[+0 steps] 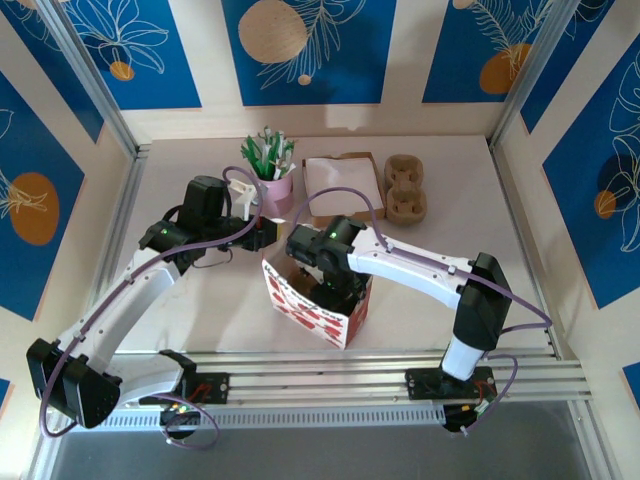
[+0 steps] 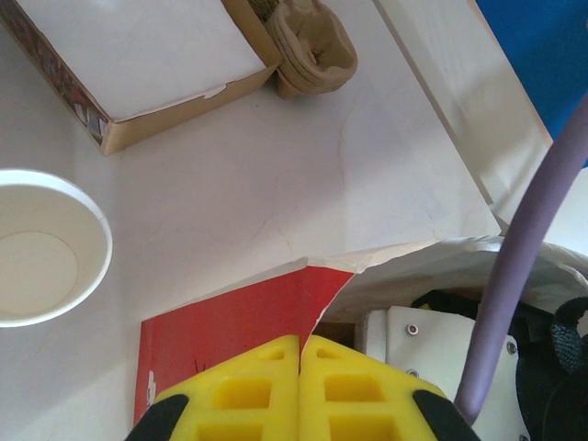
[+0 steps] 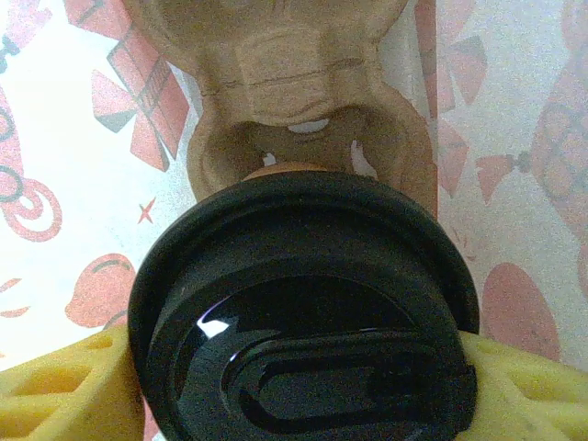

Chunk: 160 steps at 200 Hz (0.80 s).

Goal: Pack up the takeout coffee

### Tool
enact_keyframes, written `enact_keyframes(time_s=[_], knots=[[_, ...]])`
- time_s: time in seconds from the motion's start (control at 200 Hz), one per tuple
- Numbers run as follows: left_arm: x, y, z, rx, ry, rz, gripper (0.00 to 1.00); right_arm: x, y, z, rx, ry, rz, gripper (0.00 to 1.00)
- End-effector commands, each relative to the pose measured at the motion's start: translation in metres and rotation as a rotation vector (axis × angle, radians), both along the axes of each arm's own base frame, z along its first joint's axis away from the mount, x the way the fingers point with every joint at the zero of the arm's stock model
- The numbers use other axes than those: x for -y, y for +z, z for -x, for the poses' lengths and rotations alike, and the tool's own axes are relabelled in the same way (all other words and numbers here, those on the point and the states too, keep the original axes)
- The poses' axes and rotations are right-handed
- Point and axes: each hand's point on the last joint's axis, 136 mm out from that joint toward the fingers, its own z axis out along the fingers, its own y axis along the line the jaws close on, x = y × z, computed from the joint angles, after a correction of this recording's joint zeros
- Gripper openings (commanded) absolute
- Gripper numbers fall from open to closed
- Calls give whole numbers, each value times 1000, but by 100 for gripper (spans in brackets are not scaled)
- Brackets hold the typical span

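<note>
Right pincer (image 3: pixel 299 381) grasps the lidded takeout coffee (image 3: pixel 303 276) inside the printed bag (image 1: pixel 300 305), centre of the top view, above a pulp carrier (image 3: pixel 303 83); left pincer (image 2: pixel 300 390) clenched on the bag's rim; seating and release apparently remain.

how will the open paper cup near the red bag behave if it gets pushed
The cup looks empty, its bottom bare, so probably light and quick to slide or tip on the smooth table. Its thin paper wall would likely dent under a hard squeeze. Tipped, the round body may roll.
</note>
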Motion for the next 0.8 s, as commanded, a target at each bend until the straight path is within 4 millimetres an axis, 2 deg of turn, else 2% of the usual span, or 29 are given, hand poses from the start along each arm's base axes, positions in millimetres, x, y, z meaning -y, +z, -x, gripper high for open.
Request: enact_keyframes(time_s=[0.0,0.125,0.26,0.36,0.47,0.615,0.69,0.795], knots=[[0,-2,-3,9,-13,12,0,10,-15,12,-70,-4,46,43],[0,-1,-2,13,-17,16,3,11,-20,11,-71,-10,49,43],[0,1,-1,25,-20,21,10,12,-26,11,-81,-22,35,43],[0,3,-1,33,-18,25,18,13,-31,12,-89,-26,35,43],[-1,4,-2,43,-15,27,22,12,-36,13,-98,-27,25,43],[-3,8,-2,64,-2,38,35,14,-46,13,-110,-33,32,42],[-5,13,-3,89,9,50,46,14,-50,12,-109,-36,38,42],[-7,20,-2,119,13,73,50,14,-50,10,-104,-41,37,42]])
